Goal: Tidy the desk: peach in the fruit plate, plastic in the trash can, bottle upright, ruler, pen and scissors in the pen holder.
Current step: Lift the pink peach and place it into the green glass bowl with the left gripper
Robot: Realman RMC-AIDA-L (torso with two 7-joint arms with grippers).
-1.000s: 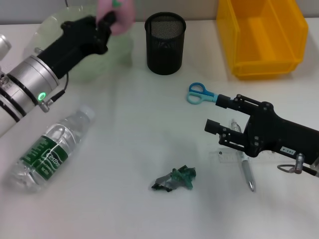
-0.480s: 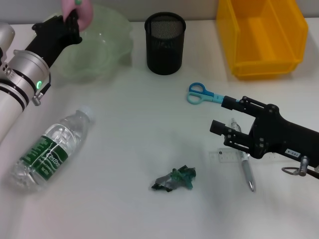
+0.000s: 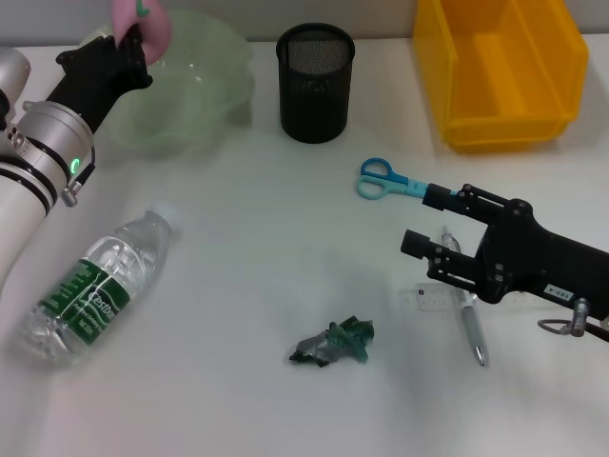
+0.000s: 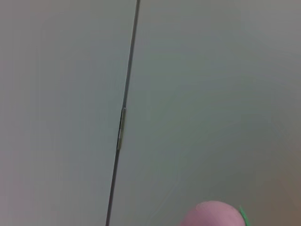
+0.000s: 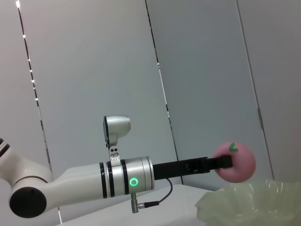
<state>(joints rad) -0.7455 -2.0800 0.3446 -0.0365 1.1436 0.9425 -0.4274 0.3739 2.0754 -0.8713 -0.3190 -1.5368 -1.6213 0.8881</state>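
My left gripper [image 3: 133, 36] is shut on the pink peach [image 3: 143, 17] and holds it in the air above the middle of the pale green fruit plate [image 3: 195, 86]. The right wrist view shows the peach [image 5: 235, 162] hanging over the fruit plate [image 5: 249, 202]. On the desk [image 3: 247, 238] the bottle [image 3: 95, 286] lies on its side at the left. The plastic [image 3: 333, 345] lies near the front middle. My right gripper [image 3: 421, 221] stands open just right of the scissors [image 3: 381, 178], over the pen [image 3: 469, 326] and ruler [image 3: 436, 297]. The pen holder [image 3: 316, 84] stands at the back middle.
The yellow trash can [image 3: 500, 71] stands at the back right, behind my right arm. The left wrist view shows only a grey wall and the top of the peach [image 4: 214, 214].
My left arm has carried the peach leftward, from over the plate's right side to above its middle. My right arm has shifted slightly to the right.
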